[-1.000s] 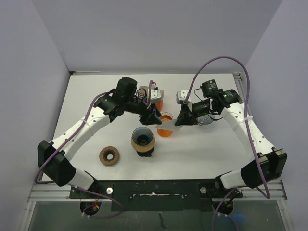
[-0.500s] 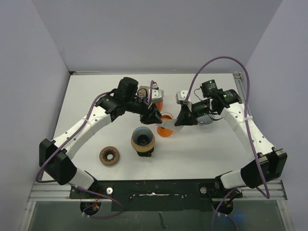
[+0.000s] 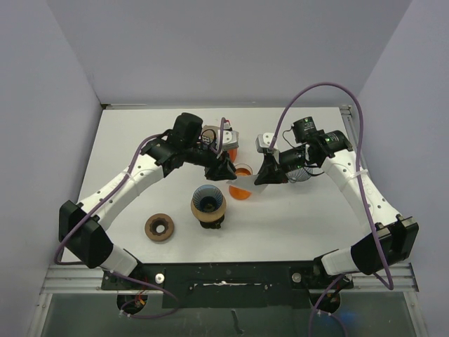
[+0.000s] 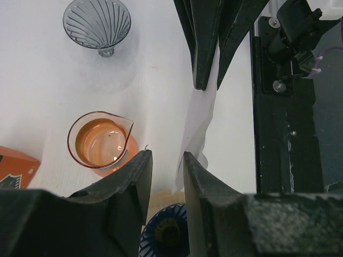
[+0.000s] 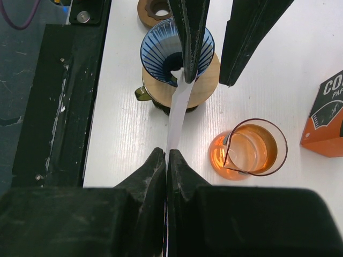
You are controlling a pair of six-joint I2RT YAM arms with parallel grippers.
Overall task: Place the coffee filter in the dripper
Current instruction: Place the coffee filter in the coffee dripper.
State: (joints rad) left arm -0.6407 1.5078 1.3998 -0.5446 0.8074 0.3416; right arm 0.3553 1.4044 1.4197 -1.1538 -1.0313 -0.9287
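The white paper coffee filter [image 5: 180,99] is folded flat and pinched at one end by my right gripper [image 5: 166,155], which is shut on it. It hangs over the table between the two grippers [image 3: 249,184]. My left gripper [image 4: 164,160] is open. The filter's free end [image 4: 197,126] reaches in between its fingers, close to one finger [image 4: 201,176]. The blue ribbed dripper [image 3: 208,200] sits on a wooden stand just below and in front of both grippers. It also shows in the right wrist view [image 5: 158,53].
A glass beaker of orange liquid [image 3: 240,184] stands beside the filter. An orange box [image 3: 229,144] is behind it. A clear glass dripper [image 3: 300,173] sits under the right arm. A wooden ring [image 3: 160,227] lies front left.
Both grippers have shifted only slightly. The filter between them looks about the same length from above, with its free end now drawn closer to the left gripper's fingers.
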